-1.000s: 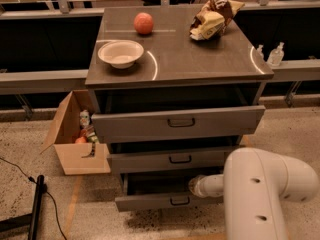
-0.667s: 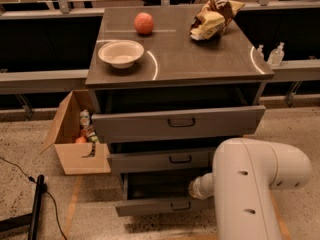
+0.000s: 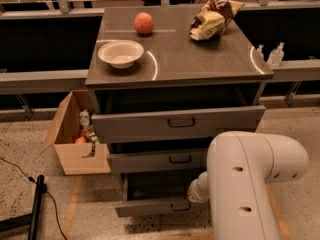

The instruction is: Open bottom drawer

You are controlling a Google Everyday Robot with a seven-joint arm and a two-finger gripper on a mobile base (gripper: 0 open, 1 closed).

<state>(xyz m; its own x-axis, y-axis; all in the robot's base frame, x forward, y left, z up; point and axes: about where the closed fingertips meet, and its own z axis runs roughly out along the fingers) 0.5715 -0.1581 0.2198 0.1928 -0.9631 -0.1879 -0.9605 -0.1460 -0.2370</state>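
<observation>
The grey cabinet (image 3: 175, 59) has three drawers, all partly pulled out. The bottom drawer (image 3: 150, 207) is the lowest and sticks out furthest, so its dark inside shows. Its small dark loop handle (image 3: 180, 207) sits at the middle of its front. My gripper (image 3: 191, 199) is at the handle's right end, mostly hidden behind my big white arm (image 3: 250, 184), whose wrist reaches in from the right. The middle drawer (image 3: 155, 160) and the tall top drawer (image 3: 175, 123) hang above it.
An open cardboard box (image 3: 75, 139) with small items stands on the floor left of the cabinet. A black pole and cable (image 3: 36, 204) lie at the lower left. A bowl (image 3: 120, 53), a red ball (image 3: 143, 23) and a snack bag (image 3: 212, 18) sit on top.
The bottom drawer has slid a little further out towards the camera. My arm has swung closer and fills more of the lower right.
</observation>
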